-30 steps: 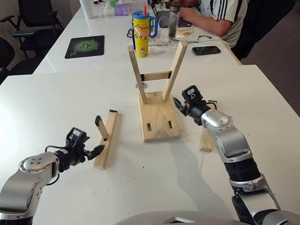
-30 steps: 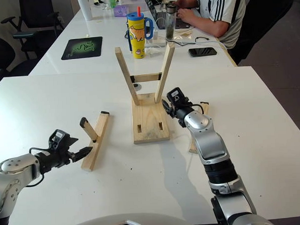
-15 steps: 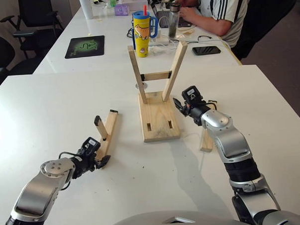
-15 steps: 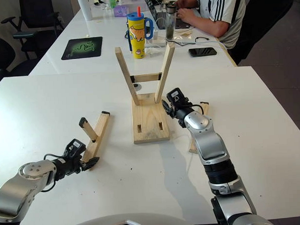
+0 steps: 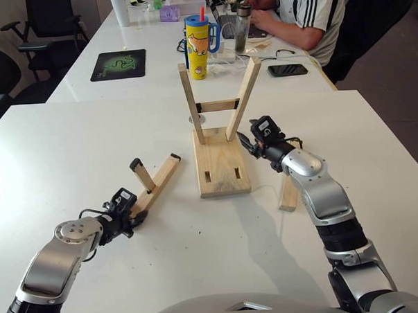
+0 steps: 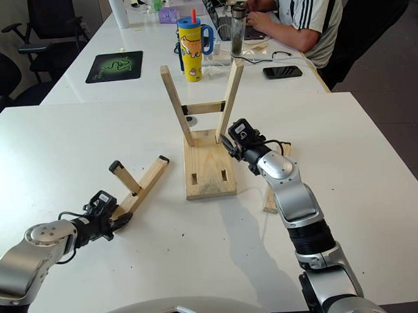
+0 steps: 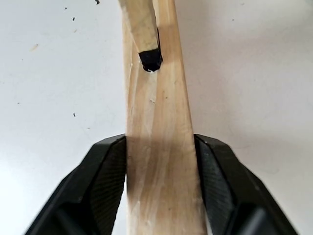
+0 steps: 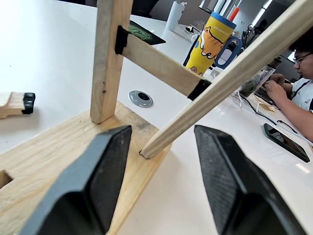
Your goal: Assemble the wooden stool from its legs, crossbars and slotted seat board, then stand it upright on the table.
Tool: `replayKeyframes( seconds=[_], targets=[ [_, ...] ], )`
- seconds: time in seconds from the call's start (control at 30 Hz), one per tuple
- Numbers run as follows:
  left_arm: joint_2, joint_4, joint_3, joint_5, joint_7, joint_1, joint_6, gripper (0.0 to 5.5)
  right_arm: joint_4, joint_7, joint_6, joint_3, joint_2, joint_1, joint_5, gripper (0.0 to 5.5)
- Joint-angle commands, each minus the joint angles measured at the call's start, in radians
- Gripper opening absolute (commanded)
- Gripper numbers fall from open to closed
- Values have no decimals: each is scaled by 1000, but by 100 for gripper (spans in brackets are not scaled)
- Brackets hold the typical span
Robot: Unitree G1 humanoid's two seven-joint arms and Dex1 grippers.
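Black ribbed fingers (image 7: 105,181) of the left gripper (image 5: 132,217) press on the two narrow sides of the loose leg (image 5: 160,181) at its near end, a firm pinch with wood filling the gap. The right gripper (image 5: 253,142) has its fingers (image 8: 110,181) spread, bracketing without touching the foot of the right upright leg (image 5: 243,99) where it enters the seat board (image 5: 222,171).

We judge the step in hand to be lifting this loose leg and carrying it to the board's two empty slots (image 5: 222,174). To do it well, we want the pinch square across the leg so it cannot twist. The grip sits at the very end, so the far end will sag and swing; a slow lift helps. The right gripper could close on the standing leg to keep the board from sliding as the new piece is pressed in.

The loose leg lies flat on the white table (image 5: 70,149), left of the board and apart from it. Its long axis runs from near left at the gripper to far right, its black-tipped far end pointing toward the board's left edge. A short crossbar stub (image 5: 142,175) rises from it, tilted toward the far left. The board lies flat, long axis near to far, with the left upright leg (image 5: 191,105) and its partner splayed apart, joined by a crossbar (image 5: 217,105). Another wooden piece (image 5: 288,193) lies right of the board.
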Motion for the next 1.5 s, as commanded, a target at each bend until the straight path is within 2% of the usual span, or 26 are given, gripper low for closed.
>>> replayKeyframes(
  seconds=[0.03,0.1,0.2,0.3,0.37,0.47,0.67,0.83,0.97,1.07,1.2,1.37,1.5],
  targets=[
    [-100,-25,104,-81,34,-77,57,209,-6,28,-39,12,-15,-16,-6,236],
    [-177,-45,164,-152,57,-122,97,209,-7,31,-44,9,-10,-19,-2,236],
    [-362,-73,277,-314,131,-238,163,206,-29,35,-45,-17,20,-27,40,236],
    [-518,-50,385,-439,245,-350,184,203,-87,36,23,-87,113,-46,186,236],
    [-573,-32,413,-474,302,-396,197,203,-132,23,98,-137,170,-60,291,236],
    [-554,-47,374,-450,333,-377,196,203,-131,44,55,-84,119,-59,238,236],
    [-493,-73,317,-405,343,-367,153,203,-135,75,20,-48,73,-47,216,236],
    [-413,-62,336,-432,334,-435,192,203,-109,200,-250,89,-65,-48,58,236],
    [-407,-61,361,-480,368,-479,285,203,-8,226,-504,189,-133,-90,-114,236],
    [-420,-71,365,-502,393,-494,335,203,95,199,-643,244,-129,-150,-229,236],
    [-411,-95,352,-514,409,-508,382,203,206,188,-729,276,-92,-219,-291,236],
    [-413,-103,361,-527,420,-533,414,203,261,178,-750,273,-39,-255,-302,236],
    [-510,-66,470,-565,497,-587,441,203,271,131,-674,226,-16,-233,-309,236]
  ],
)
